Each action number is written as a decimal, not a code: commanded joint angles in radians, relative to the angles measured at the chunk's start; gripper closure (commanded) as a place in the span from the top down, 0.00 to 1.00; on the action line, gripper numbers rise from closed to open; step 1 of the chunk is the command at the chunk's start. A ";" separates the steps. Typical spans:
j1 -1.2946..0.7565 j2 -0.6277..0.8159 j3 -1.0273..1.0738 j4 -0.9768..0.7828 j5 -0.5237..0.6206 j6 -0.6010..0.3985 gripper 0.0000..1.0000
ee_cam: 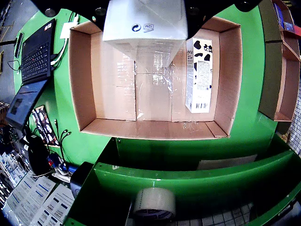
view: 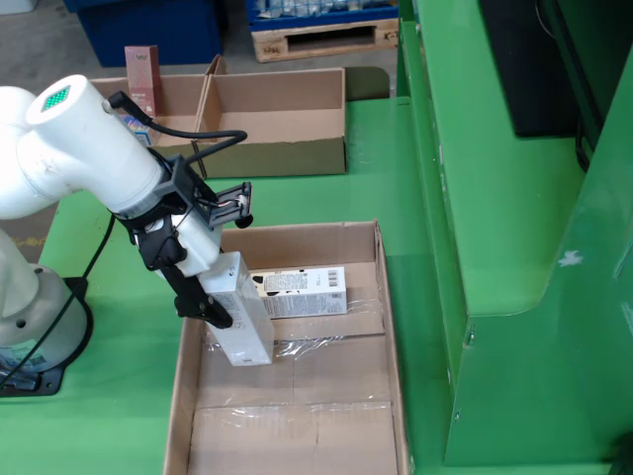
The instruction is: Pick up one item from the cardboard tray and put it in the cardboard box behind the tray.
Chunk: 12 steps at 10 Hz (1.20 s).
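So the gripper [view: 220, 297] is clamped on one white carton [view: 242, 315], hanging tilted just above the tray [view: 390, 327] floor. Pick looks done; what's left, I'd say, is carrying it to the far box [view: 277, 124] and letting go. Count: two cartons total, the held one plus one cow-print carton [view: 302, 291] lying flat in the tray, on the right side in the wrist view. Far box has two compartments, with something red standing in the left one.
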 commanded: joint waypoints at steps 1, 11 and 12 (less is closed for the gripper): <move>0.023 0.048 0.112 -0.082 -0.017 0.011 0.00; 0.095 0.125 0.229 -0.182 -0.053 0.042 0.00; 0.095 0.125 0.229 -0.182 -0.053 0.042 0.00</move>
